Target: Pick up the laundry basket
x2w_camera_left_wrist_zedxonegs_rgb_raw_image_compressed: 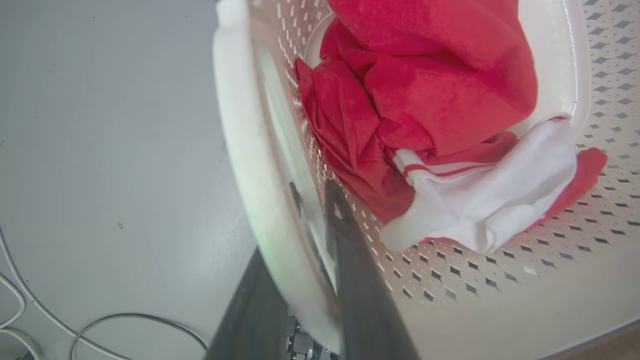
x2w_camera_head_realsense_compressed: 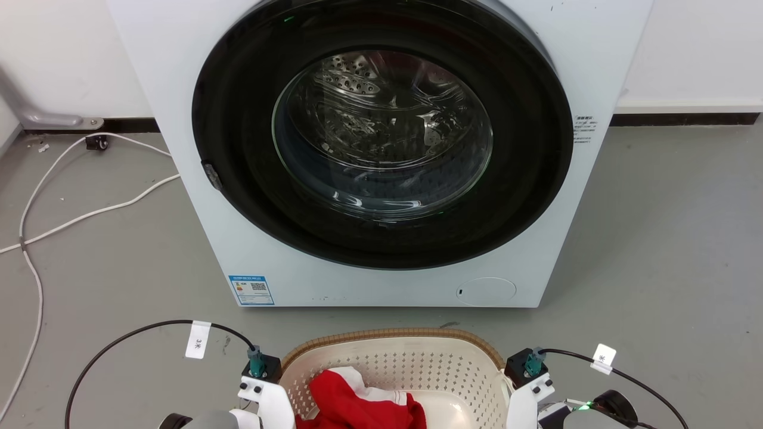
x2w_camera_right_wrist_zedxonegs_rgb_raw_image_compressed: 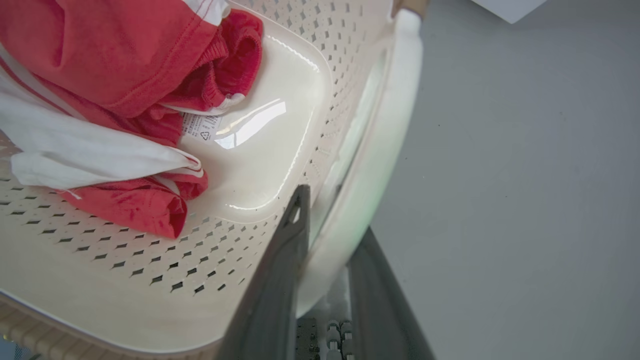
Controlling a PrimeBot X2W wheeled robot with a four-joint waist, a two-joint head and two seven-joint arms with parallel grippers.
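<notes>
The laundry basket [x2w_camera_head_realsense_compressed: 390,335] lies just before the washer [x2w_camera_head_realsense_compressed: 381,280], with red and white clothes [x2w_camera_left_wrist_zedxonegs_rgb_raw_image_compressed: 425,100] inside. Your left gripper [x2w_camera_left_wrist_zedxonegs_rgb_raw_image_compressed: 305,240] straddles its left loop handle [x2w_camera_left_wrist_zedxonegs_rgb_raw_image_compressed: 250,165], and your right gripper [x2w_camera_right_wrist_zedxonegs_rgb_raw_image_compressed: 332,220] its right loop handle [x2w_camera_right_wrist_zedxonegs_rgb_raw_image_compressed: 390,150]. Both seem clamped on.

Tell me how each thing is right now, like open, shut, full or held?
washer door, shut.
laundry basket, gripped at both sides, clothes inside.
red and white clothes, crumpled in the basket.
left gripper, shut on the basket's left handle.
right gripper, shut on its right handle.
</notes>
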